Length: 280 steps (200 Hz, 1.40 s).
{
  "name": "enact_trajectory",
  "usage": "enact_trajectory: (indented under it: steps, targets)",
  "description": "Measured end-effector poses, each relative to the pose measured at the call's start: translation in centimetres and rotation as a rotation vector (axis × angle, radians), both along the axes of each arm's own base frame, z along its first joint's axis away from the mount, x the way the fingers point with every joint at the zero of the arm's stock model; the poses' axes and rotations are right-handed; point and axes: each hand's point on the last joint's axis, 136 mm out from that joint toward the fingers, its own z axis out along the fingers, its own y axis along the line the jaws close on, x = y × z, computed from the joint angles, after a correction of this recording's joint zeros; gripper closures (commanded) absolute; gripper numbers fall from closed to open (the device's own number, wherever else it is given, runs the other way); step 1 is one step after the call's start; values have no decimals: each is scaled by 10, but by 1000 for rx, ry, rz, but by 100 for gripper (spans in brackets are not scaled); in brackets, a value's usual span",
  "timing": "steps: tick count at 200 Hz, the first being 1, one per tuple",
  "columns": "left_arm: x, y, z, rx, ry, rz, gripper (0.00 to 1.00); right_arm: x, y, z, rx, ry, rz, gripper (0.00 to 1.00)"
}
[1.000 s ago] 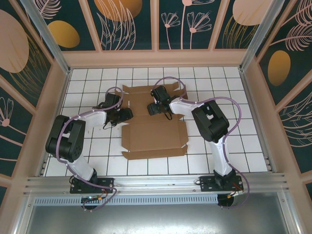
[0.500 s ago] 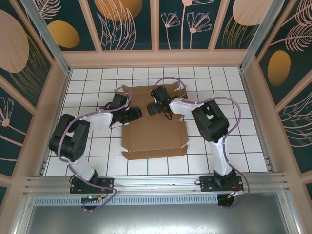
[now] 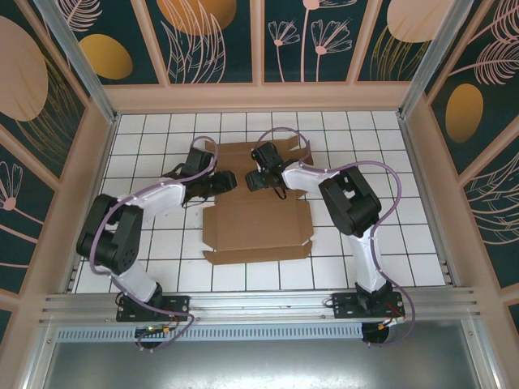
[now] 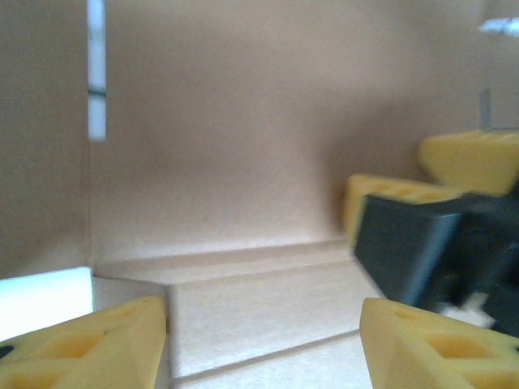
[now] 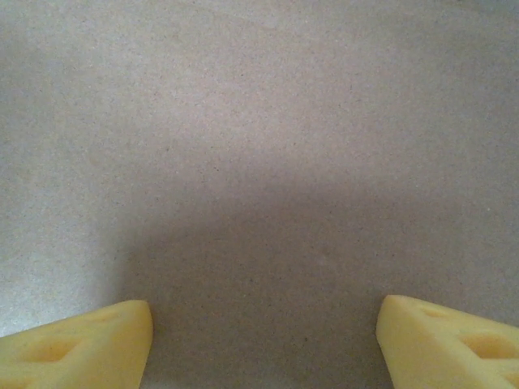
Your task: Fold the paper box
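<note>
Now the left hand (image 3: 229, 183) and right hand (image 3: 253, 180), both spread, face each other over the far half of the paper box (image 3: 255, 231), only the right hand seemingly touching cardboard.

The paper box (image 5: 259, 162) is plain brown cardboard, matt and faintly grainy, with pressed creases. The fingers of the left tool (image 4: 261, 328) and right tool (image 5: 263, 332) look like matt yellow moulded plastic with hollow pockets. The table (image 3: 146, 154) is smooth white tile with dark grout lines. The rail (image 3: 243, 301) at the near edge is dull grey metal.
</note>
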Motion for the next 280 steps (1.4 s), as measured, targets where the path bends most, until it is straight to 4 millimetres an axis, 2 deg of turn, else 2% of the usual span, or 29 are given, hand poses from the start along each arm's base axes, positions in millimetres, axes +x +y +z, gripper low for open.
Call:
enact_trajectory:
  steps: [20, 39, 52, 64, 81, 97, 125, 142, 165, 196, 209, 225, 246, 280]
  targets:
    - [7, 3, 48, -12, -111, 8, 37, 0, 0, 1, 5, 1, -7, 25]
    - [12, 2, 87, -44, -197, 9, 44, 0, 0, 3, 22, 6, -21, 25]
    - [13, -4, 102, -62, -229, -2, 50, -2, 1, 7, 43, 19, -30, 25]
    - [10, -15, 105, -70, -233, -28, 62, -9, 0, 9, 66, 46, -35, 25]
    - [1, -38, 91, -77, -200, -81, 86, -22, -6, 14, 90, 85, -48, 26]
    - [-11, -58, 70, -102, -164, -130, 100, -33, -13, 26, 115, 102, -63, 28]
    - [-33, -73, 25, -102, -67, -177, 100, -26, -28, 65, 199, 63, -106, 38]
    - [-38, -84, 4, -94, -32, -201, 100, -12, -40, 75, 229, 41, -141, 47]
    - [-41, -89, -27, -63, 29, -206, 100, 2, -50, 61, 212, 61, -172, 57]
    - [-36, -88, -68, -11, 114, -173, 100, 6, -49, 21, 173, 136, -175, 71]
    - [-31, -89, -66, -15, 109, -160, 100, 8, -51, 6, 156, 159, -180, 83]
    - [-28, -89, -67, -14, 111, -150, 100, 18, -52, 7, 145, 145, -178, 90]
    - [-24, -89, -69, -19, 114, -139, 100, 26, -49, 5, 124, 130, -174, 91]
    - [-20, -88, -70, -60, 134, -131, 100, 29, -49, 3, 110, 111, -172, 91]
